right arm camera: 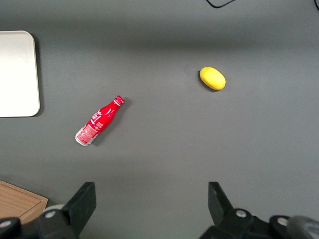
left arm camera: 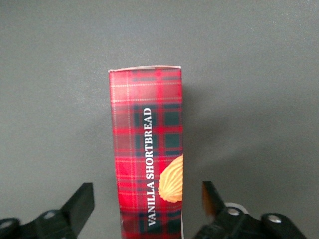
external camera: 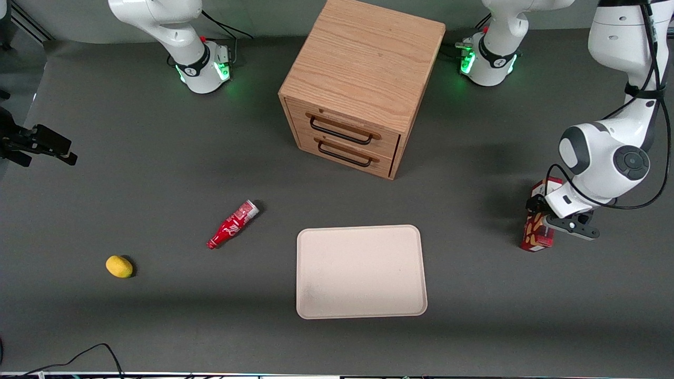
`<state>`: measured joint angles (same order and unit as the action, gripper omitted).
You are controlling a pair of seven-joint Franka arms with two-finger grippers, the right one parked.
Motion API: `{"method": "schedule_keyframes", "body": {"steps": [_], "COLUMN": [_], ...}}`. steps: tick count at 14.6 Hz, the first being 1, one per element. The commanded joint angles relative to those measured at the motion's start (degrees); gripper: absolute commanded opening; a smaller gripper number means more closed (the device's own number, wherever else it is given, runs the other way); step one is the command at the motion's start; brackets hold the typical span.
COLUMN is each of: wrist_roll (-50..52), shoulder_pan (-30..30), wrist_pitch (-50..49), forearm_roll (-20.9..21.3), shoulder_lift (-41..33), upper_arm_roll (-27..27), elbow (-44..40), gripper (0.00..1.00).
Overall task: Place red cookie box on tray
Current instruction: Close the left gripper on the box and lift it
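Left wrist view: gripper (left arm camera: 147,209) spread wide astride vanilla shortbread box (left arm camera: 147,149);
Risk: box toppled if fingers close off-centre; tray (external camera: 361,271) well apart.

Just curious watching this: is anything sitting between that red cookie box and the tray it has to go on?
Nothing visible. Bare table lies between the red cookie box and the tray. The open claw straddles the box.
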<state>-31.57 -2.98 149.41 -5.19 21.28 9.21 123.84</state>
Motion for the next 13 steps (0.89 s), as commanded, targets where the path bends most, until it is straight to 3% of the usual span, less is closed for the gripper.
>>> {"method": "schedule_keyframes", "body": {"steps": [1, 5, 7, 13], "wrist_roll": [-1.31, -1.31, -1.31, -1.22], "shoulder_pan": [-0.36, -0.44, -0.44, -0.71], "wrist_pitch": [0.89, 0.62, 0.62, -0.34], "forearm_roll": [-1.22, -1.40, -1.40, -1.40], "shoulder_lift": [-0.27, -0.36, -0.45, -1.32], "upper_arm_roll": [0.20, 0.20, 0.20, 0.11], "elbow": [0.43, 0.26, 0.26, -0.44], "gripper": [0.80, 0.30, 0.15, 0.15]}}
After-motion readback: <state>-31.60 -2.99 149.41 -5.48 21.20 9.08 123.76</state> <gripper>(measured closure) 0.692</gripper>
